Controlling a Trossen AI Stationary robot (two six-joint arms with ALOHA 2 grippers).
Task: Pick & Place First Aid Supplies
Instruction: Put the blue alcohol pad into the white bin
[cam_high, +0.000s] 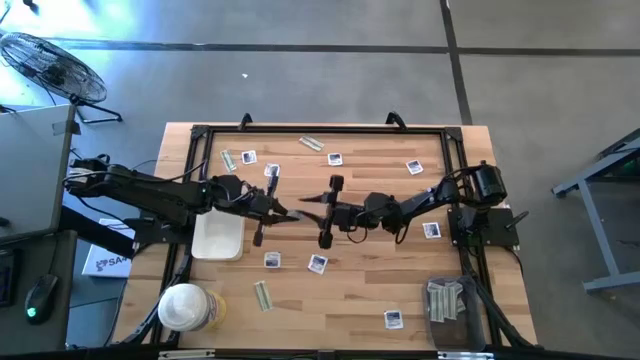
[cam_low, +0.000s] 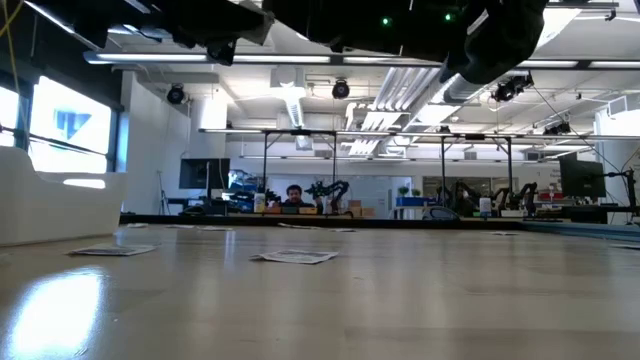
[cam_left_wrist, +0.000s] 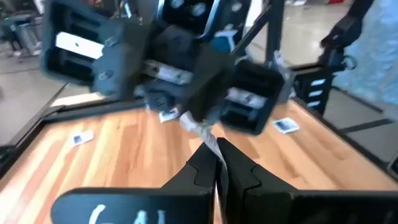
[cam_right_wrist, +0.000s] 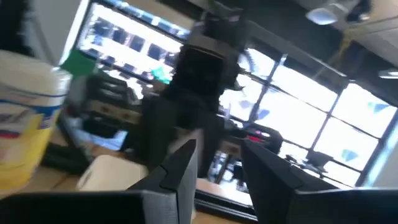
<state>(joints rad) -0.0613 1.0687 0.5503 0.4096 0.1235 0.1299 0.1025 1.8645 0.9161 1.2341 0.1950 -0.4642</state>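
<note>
Meeting above the table's middle: the left gripper (cam_high: 292, 213) and right gripper (cam_high: 312, 203) point at each other, tips almost touching.
High view, supplies: square white packets (cam_high: 318, 263) and narrow grey-green strips (cam_high: 262, 295) lie scattered over the wooden table (cam_high: 350, 300); more squares (cam_high: 432, 230) sit near the far edge (cam_high: 334, 159) and by the right arm's base.
High view, tray: a white tray (cam_high: 218, 237) lies just beside the left arm, and I cannot make out anything in it.
High view, tub: a round white-lidded tub (cam_high: 184, 306) stands at the near left corner.
High view, bin: a dark container (cam_high: 447, 302) at the near right holds several grey-green strips.
Low view: flat packets (cam_low: 295, 257) lie on the tabletop, another (cam_low: 112, 250) farther left beside the tray wall (cam_low: 60, 205); both arms hang dark overhead.
Left wrist view: the left gripper's fingers (cam_left_wrist: 202, 165) are pressed together on a thin pale strip (cam_left_wrist: 210, 142), which runs up toward the right gripper (cam_left_wrist: 193, 115) close in front.
Right wrist view: the right gripper's fingers (cam_right_wrist: 180, 163) stand spread with a clear gap between them; the tub (cam_right_wrist: 25, 118) and tray (cam_right_wrist: 112, 174) show beyond.
</note>
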